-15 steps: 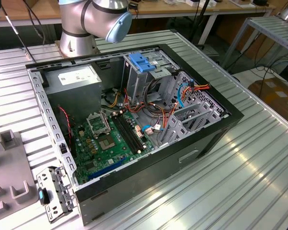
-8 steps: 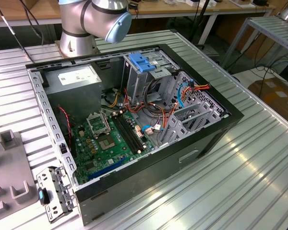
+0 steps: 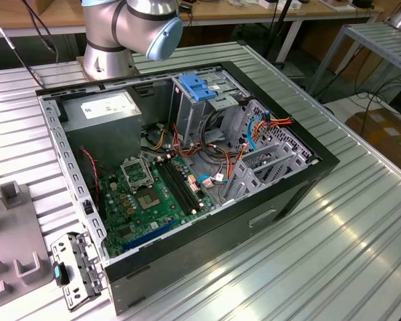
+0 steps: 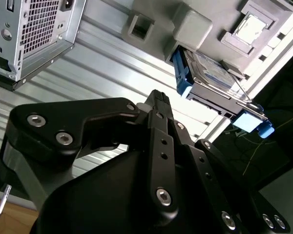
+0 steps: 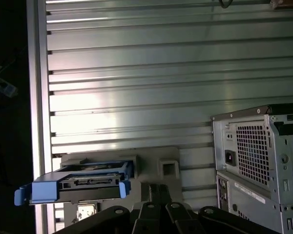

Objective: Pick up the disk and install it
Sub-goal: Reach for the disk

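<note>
Evidently closed on nothing, the end effector (image 4: 158, 96) points toward the disk (image 4: 212, 73), which stands upright in its blue carrier on a grey holder (image 4: 161, 19) at the table's (image 4: 102, 58) edge, ahead, slightly aside, well apart.

One disk (image 4: 212, 73) (blue-railed), one open computer case (image 3: 244, 233), one robot arm (image 3: 130, 27)

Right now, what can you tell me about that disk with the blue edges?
The disk is a flat silver-grey metal rectangle with a white-and-blue label on its face and blue plastic rails along its edges. It rests in a grey holder on the ribbed metal table, outside the computer case, not yet installed.
</note>
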Controlling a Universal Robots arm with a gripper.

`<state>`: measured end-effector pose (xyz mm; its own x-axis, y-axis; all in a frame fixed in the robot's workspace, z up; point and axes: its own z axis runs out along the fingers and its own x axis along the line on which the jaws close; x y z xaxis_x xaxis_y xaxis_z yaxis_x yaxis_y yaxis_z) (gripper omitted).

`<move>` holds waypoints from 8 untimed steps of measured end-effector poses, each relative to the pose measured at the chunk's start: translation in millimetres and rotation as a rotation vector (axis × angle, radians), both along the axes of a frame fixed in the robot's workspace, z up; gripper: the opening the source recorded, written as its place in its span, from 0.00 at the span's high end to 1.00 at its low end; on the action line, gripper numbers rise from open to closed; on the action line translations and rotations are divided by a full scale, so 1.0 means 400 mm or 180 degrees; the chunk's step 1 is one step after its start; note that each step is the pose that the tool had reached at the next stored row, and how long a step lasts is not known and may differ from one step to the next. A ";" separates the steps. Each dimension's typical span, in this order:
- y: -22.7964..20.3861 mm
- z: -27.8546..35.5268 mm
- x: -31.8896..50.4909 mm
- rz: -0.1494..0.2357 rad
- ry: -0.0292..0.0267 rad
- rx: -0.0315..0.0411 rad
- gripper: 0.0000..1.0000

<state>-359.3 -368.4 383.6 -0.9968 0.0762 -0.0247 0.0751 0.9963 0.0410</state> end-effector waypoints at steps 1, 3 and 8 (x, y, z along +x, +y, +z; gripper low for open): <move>0.000 0.000 -0.007 0.0000 0.0000 -0.0001 0.89; 0.000 -0.001 -0.016 0.0000 0.0000 -0.0001 0.89; -0.005 -0.001 -0.054 0.0000 0.0000 -0.0001 0.89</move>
